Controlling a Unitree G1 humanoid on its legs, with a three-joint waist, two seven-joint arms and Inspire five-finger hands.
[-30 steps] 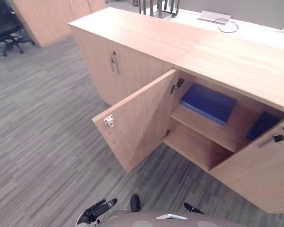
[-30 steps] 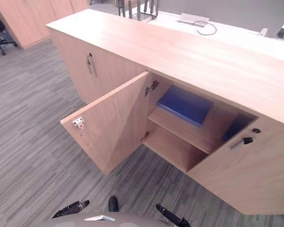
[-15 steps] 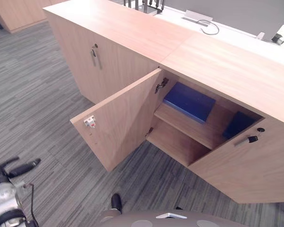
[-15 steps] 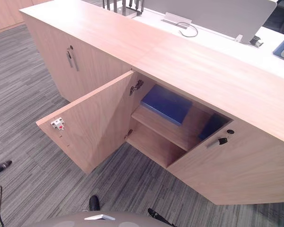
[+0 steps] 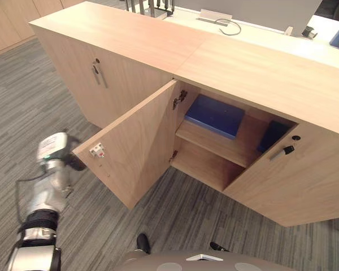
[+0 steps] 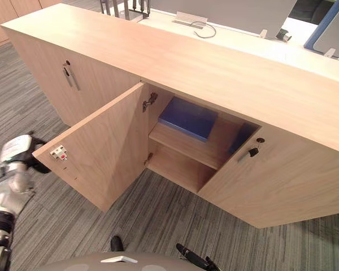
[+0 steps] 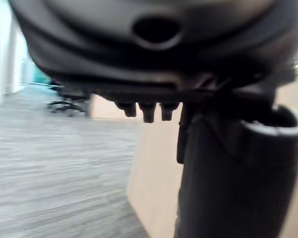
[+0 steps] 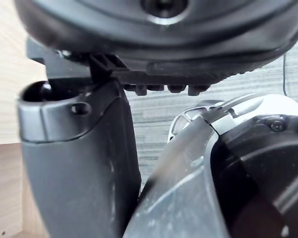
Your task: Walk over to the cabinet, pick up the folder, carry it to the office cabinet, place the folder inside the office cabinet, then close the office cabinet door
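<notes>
The folder (image 5: 214,116) was seen on the upper shelf (image 5: 210,141) of the cabinet (image 5: 254,73), frame centre; only the door (image 5: 138,141) was left to shut. The left robot hand (image 5: 74,162), grip not discernible, was poised by its edge.

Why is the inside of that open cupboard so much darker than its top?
Left eye view: the cabinet top is evenly lit, without glare, and shades the upper shelf below, so the blue folder lies in dimmer light. Right eye view: the open door is lit on its inner face; the lower shelf sits in shadow.
</notes>
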